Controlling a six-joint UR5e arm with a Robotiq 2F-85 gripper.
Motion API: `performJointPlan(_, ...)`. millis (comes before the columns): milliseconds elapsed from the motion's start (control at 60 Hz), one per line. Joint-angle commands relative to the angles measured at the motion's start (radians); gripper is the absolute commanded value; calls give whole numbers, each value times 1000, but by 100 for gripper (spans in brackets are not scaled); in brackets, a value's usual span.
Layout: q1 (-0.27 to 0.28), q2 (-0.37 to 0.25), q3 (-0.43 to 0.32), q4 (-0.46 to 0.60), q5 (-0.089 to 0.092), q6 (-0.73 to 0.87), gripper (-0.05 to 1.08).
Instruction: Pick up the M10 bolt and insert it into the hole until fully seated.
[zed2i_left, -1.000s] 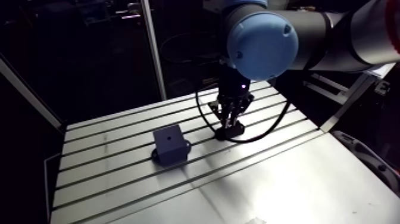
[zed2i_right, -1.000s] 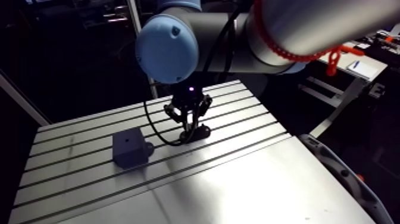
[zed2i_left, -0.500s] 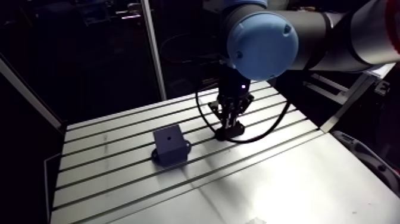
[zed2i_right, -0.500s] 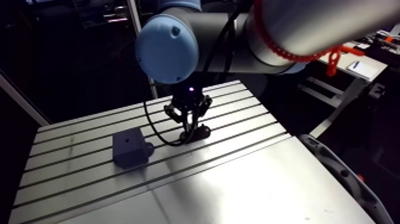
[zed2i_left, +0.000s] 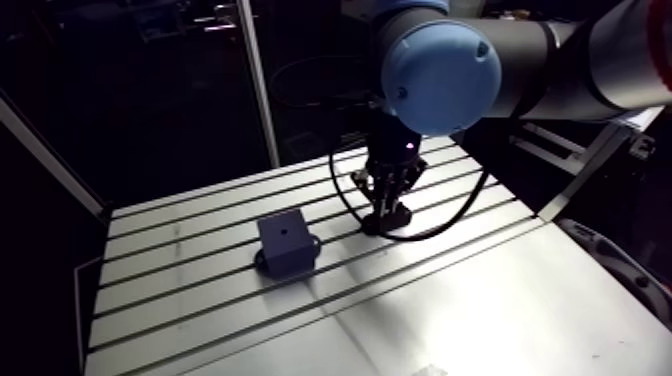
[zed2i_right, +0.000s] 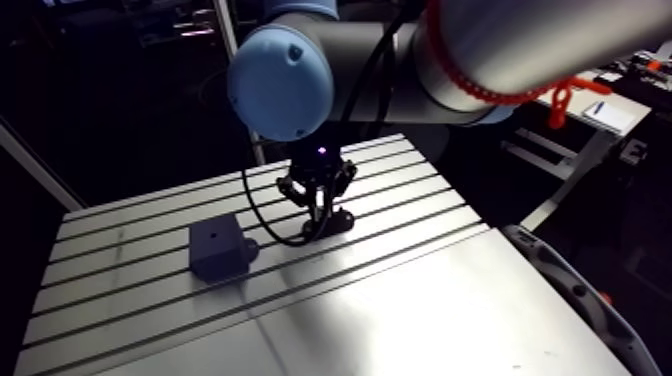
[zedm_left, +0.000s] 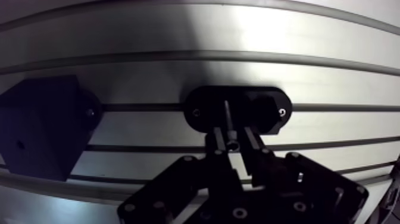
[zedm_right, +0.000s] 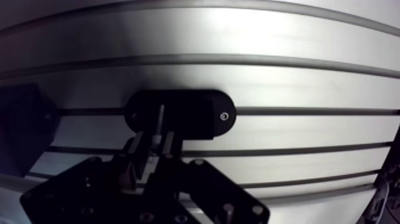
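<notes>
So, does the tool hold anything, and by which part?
Cannot be told: the bolt sits with its near end inside the tool, tip over the black holder; contact is unclear.

Silvery slotted aluminium table (zed2i_left: 480, 300) with long parallel grooves, dark cube-shaped block (zed2i_left: 284, 243) with a small hole in its top face standing on it, flat black oval plate (zedm_left: 208, 101) with a screw at each end lying near the block, astride one groove

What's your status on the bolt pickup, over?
Gripper low at bolt, grip unconfirmed. Bolt upright in black holder. Block with hole beside holder; nothing seen between.
</notes>
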Motion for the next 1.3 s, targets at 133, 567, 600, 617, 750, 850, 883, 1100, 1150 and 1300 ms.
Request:
performJointPlan(133,0,-3,-3,1,-11,0,84)
performJointPlan(567,5,-53,-41,41,6,11,99)
performJointPlan(600,5,-56,-45,42,6,11,99)
performJointPlan(617,6,-60,-50,43,7,11,100)
performJointPlan(750,25,-85,-68,43,8,14,102)
performJointPlan(850,43,-109,-91,59,7,15,105)
performJointPlan(883,49,-115,-99,71,8,21,106)
performJointPlan(1100,93,-139,-223,315,15,110,108)
performJointPlan(1150,97,-142,-238,350,17,117,108)
performJointPlan(1300,128,-142,-329,517,15,142,108)
